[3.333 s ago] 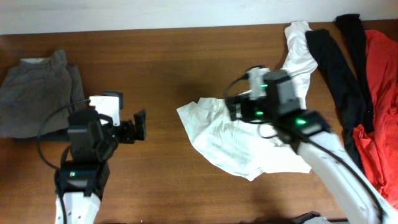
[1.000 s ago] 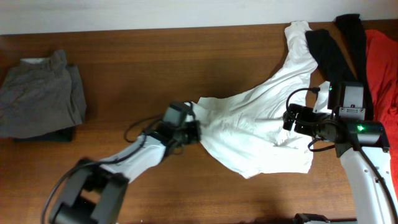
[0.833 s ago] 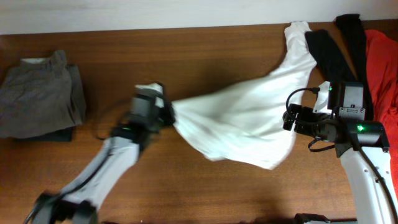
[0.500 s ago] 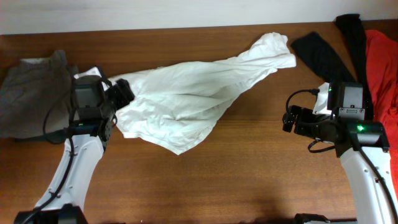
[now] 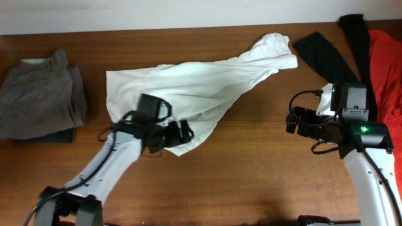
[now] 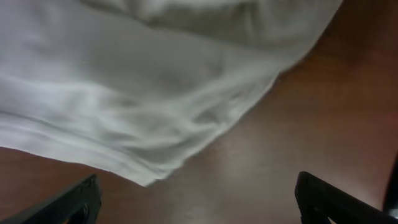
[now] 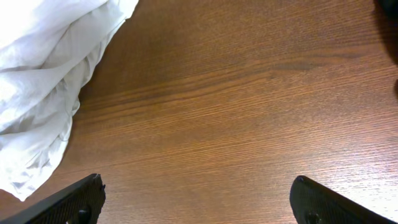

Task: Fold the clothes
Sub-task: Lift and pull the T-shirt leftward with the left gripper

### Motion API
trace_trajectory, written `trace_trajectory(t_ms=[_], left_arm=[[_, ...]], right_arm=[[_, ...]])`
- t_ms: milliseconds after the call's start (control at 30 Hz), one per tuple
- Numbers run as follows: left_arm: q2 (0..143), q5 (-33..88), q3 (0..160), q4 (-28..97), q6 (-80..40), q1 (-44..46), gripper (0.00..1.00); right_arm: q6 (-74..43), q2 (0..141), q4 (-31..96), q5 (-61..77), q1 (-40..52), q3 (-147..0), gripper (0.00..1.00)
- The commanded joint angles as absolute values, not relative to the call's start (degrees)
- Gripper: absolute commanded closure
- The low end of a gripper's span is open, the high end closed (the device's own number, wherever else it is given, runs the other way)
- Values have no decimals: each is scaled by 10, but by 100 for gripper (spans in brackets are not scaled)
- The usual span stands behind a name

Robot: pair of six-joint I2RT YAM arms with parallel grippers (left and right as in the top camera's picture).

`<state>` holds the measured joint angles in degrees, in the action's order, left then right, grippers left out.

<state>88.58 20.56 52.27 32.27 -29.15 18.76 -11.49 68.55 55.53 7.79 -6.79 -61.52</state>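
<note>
Both jaws spread wide and holding nothing, my left gripper (image 5: pixel 183 133) over the white T-shirt (image 5: pixel 195 75) hem, my right gripper (image 5: pixel 293 119) above the wooden table (image 5: pixel 251 182).

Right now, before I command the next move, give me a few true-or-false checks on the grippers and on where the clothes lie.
1. The left gripper is shut on the white T-shirt. False: it is open and empty, over the shirt's lower edge.
2. The right gripper is open over bare table. True.
3. The T-shirt is neatly folded. False: it lies crumpled and unfolded.
4. The grey garment lies left of the T-shirt, not touching it. True.
5. The orange-red garment is at the table's left end. False: it is at the right edge.
</note>
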Motion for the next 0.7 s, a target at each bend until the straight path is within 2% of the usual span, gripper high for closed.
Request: trace_trajectory(t_ms=[0,200,267,300,333,367,400,433,467,567,667], left_arm=[[909,128,523,324,-346,229,1],[970,102,523,283,-372,248,6],[994,102,523,266,-378,249,10],[1008,102,523,257,-380,250,22],[1022,104,523,252,-380,250,42],[1028,109,523,251,-380,250,57],[1032,114,523,251,-380,250,68],[1032,117,523,253,-379,250,89],[1032,117,523,253,-379,250,98],[1014,117,532,269,-354,248,100],[966,91,591,354,-289,233,100]], right_arm=[[-110,683,556,68,-72,-622,1],[-110,683,557,68,-72,-622,1],[-110,683,557,68,-72,-622,1],[-110,683,557,68,-72,-622,1],[-110,683,558,68,-72,-622,1],[-110,683,558,68,-72,-622,1],[-110,683,559,68,-72,-622,1],[-110,683,559,68,-72,-622,1],[-110,683,559,68,-72,-622,1],[-110,683,557,68,-72,-622,1],[-110,683,558,68,-72,-622,1]])
